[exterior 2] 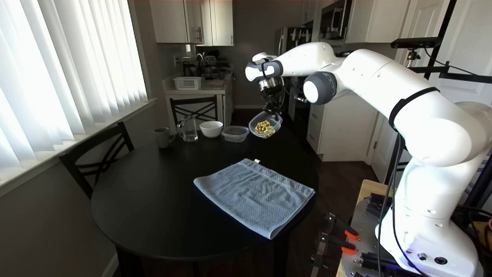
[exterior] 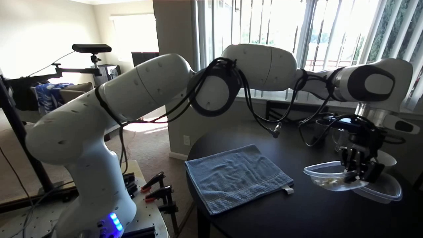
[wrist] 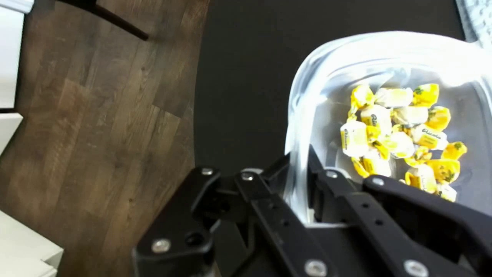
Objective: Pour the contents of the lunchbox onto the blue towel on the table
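Note:
The lunchbox (exterior: 325,178) is a translucent plastic container, held in the air above the far part of the dark table (exterior 2: 153,215). It is tilted, its open side leaning toward the towel, in an exterior view (exterior 2: 253,130). The contents, yellow and white wrapped candies (wrist: 399,134), lie inside it and also show in an exterior view (exterior 2: 263,127). My gripper (wrist: 298,163) is shut on the lunchbox's rim wall, one finger inside and one outside. The blue towel (exterior: 236,178) lies flat on the table, apart from the lunchbox; its edge shows in the wrist view (wrist: 480,19).
A clear container (exterior 2: 235,134) stands on the table close to the held lunchbox. Beside it in a row are a white bowl (exterior 2: 211,129), a glass mug (exterior 2: 188,129) and a grey mug (exterior 2: 163,137). Black chairs (exterior 2: 102,154) stand round the table.

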`<state>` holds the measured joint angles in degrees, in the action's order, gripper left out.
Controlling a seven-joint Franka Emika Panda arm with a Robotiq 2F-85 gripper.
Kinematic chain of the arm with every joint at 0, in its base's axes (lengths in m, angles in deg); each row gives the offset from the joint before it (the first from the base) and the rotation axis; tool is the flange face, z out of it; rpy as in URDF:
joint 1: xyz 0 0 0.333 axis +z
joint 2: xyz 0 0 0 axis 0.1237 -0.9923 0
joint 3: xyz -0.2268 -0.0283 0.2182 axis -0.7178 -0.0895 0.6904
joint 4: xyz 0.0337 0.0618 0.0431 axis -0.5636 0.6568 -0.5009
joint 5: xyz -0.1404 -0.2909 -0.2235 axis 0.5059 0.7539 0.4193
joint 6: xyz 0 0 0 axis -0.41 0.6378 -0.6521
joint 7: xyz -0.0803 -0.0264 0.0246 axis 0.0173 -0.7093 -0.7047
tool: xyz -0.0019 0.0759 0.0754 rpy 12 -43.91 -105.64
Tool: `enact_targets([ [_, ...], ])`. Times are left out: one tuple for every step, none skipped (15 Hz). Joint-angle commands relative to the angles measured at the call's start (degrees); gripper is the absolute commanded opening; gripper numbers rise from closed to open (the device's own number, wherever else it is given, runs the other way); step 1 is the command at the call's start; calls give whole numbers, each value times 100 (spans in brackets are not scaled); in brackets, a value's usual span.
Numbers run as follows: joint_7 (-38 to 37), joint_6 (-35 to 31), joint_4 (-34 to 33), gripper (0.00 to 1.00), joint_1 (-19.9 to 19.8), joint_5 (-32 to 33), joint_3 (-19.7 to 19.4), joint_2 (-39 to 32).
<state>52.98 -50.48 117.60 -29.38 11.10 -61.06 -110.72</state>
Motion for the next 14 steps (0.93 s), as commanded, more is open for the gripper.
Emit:
enact_targets([
  [1027,379,-36,1,84,222,15,106],
  [1263,511,-70,1,114,269,-2,108],
  [1469,661,-125,1,142,330,-23,56],
  [1664,807,-151,1,196,426,-54,42],
  [1724,987,-186,1,290,575,-121,-1],
  [1767,1099,-210,1,358,697,-158,-20],
  [1773,1158,-250,1,432,799,-172,-55],
  [1838,1167,-262,1,479,854,-149,-44],
  [1951,963,-295,1,500,822,-52,-52],
  [2073,855,-298,1,535,785,0,-22],
  [2308,634,-320,1,564,732,80,-22],
  [2439,509,-346,1,591,685,145,-19],
  [2637,362,-358,1,618,683,202,-60],
  [2846,233,-345,1,630,673,268,-71],
])
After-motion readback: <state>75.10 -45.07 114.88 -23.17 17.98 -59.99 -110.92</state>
